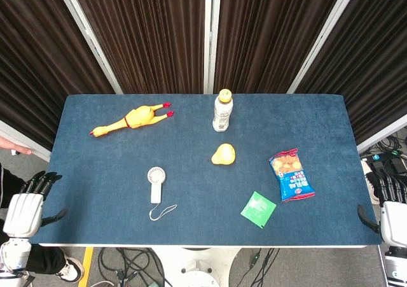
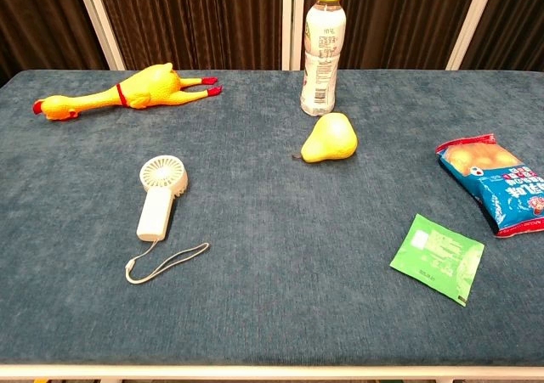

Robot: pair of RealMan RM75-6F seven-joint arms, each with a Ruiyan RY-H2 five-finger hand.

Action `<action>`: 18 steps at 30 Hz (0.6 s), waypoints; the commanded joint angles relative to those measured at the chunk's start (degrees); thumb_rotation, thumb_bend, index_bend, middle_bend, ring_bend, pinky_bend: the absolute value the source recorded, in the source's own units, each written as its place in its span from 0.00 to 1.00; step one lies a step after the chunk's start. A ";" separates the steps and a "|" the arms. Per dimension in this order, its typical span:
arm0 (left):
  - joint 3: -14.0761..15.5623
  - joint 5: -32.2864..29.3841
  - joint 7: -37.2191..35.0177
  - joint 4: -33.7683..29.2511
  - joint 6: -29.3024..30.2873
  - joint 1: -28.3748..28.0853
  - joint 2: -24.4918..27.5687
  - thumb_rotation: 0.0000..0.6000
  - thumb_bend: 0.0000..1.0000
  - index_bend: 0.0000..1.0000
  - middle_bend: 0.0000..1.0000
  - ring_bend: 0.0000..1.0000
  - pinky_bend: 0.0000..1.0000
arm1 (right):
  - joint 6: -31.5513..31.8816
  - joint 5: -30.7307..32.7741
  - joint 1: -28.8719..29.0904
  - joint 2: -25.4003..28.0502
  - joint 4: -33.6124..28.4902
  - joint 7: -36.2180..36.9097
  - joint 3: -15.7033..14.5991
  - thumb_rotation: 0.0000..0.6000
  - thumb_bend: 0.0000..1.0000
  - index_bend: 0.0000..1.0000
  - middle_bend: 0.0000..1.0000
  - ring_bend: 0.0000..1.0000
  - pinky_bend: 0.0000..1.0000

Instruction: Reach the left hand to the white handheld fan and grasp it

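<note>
Both hands wait off the table edge: your left hand (image 1: 25, 207) has its fingers spread and holds nothing, and the same goes for the right hand (image 1: 391, 214). The reach is not yet begun. Further in, the white handheld fan (image 2: 160, 198) lies flat, handle toward you; approach from above the handle.

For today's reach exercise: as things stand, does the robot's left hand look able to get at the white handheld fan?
Probably yes: the left hand sits off the table's near-left edge, and only bare blue cloth lies between it and the white handheld fan.

Lab, curtain backdrop (image 1: 146, 32), floor cables (image 1: 137, 265)
</note>
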 commanded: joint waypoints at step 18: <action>0.14 1.42 -0.18 0.47 0.75 -0.22 -0.68 1.00 0.07 0.21 0.17 0.11 0.26 | 0.16 0.88 -0.24 0.10 0.09 1.07 0.60 1.00 0.27 0.00 0.00 0.00 0.00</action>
